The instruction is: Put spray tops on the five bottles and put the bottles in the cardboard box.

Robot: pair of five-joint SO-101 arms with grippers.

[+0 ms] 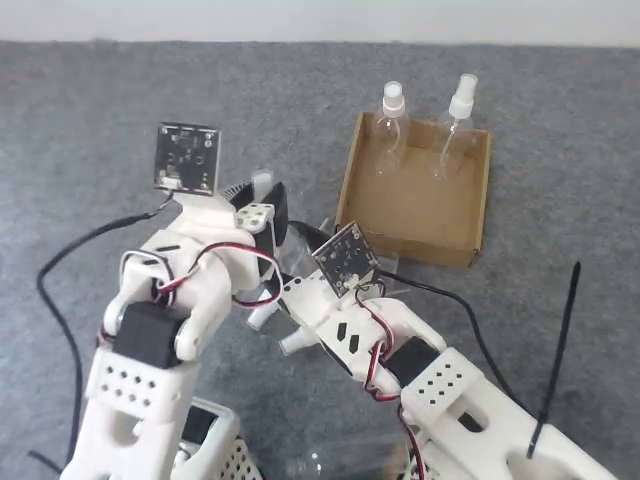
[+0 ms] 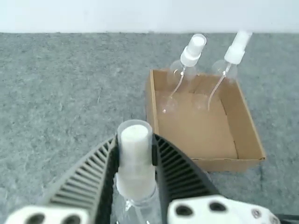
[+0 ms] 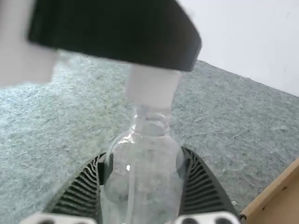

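Grey felt covers the counter (image 1: 90,110); near its middle a clear bottle (image 3: 140,186) sits gripped round the body by the right claw (image 3: 144,163), presumably so it cannot turn or tip; the left claw (image 2: 135,147) is clamped on a white spray top (image 2: 134,133) seated at the bottle's neck, apparently to fasten it; farther right, the cardboard box (image 1: 415,215) already holds two capped bottles (image 1: 390,140).

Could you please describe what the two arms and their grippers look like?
The left arm and right arm have white shells with black servos, perforated panels, and red, white and black wires; black cables trail off. Each wrist carries a square circuit-board camera. The left gripper and right gripper have black ribbed fingers on white bases.
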